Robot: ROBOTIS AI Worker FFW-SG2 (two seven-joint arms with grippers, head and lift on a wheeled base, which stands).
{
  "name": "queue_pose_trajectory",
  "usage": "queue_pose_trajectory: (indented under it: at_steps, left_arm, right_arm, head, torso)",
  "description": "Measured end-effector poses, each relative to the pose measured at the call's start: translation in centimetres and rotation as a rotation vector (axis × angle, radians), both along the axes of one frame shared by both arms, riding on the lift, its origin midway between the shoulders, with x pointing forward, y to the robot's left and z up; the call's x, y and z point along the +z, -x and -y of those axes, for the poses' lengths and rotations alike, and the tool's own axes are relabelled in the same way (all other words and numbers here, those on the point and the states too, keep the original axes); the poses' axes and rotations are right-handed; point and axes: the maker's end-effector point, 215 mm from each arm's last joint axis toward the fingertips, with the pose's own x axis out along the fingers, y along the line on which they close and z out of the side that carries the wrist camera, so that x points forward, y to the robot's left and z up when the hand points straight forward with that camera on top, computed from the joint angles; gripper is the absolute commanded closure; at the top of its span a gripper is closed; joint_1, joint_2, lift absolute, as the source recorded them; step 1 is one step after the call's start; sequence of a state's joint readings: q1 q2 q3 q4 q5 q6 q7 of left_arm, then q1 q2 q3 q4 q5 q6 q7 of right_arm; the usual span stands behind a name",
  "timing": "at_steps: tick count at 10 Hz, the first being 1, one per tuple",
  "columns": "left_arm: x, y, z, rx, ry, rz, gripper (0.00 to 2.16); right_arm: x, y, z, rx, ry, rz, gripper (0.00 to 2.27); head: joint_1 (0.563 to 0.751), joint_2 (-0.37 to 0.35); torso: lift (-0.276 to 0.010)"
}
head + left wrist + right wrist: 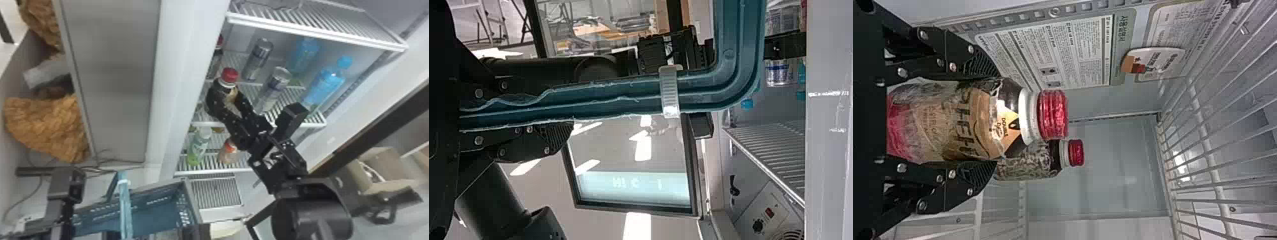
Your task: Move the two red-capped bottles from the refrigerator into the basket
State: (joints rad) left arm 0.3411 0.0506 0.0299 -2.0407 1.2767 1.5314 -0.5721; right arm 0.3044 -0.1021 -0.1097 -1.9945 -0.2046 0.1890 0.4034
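Red-capped bottle [975, 120], likely heavy and slick, best held round its body, as right jaws do; left jaws grip the basket handle [604, 97].

Right arm [312, 207]: black throughout, thick rounded cylinder low down, angular links above. Right end effector [226, 95]: black, pale specks on its fingers, silvery round screws on the links, ribbed pads [979, 64]. Left arm [57, 207]: dark, boxy block [67, 185] attached.

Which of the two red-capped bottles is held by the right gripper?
The nearer bottle, with the tan label: the right gripper has one finger against each side of it. The farther bottle stands deeper in the refrigerator, outside the fingers.
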Motion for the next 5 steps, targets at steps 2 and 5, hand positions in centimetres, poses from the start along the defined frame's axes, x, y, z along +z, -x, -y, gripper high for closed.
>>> queue_pose_trajectory:
  at_steps: [2,5]
  left_arm:
    - [0.0,0.0,0.0,0.000,0.001,0.000,1.21]
    - [0.1,-0.2,-0.2,0.006,0.002,0.002,1.21]
  right_arm:
    - [0.6,1.1,-0.2,0.007,0.002,0.007,1.28]
    - [3.0,4.0,-0.5,0.017,-0.016,0.034,1.28]
  head:
    - [0.695,-0.350]
    - [0.695,-0.350]
  torso:
    - [0.000]
    - [0.000]
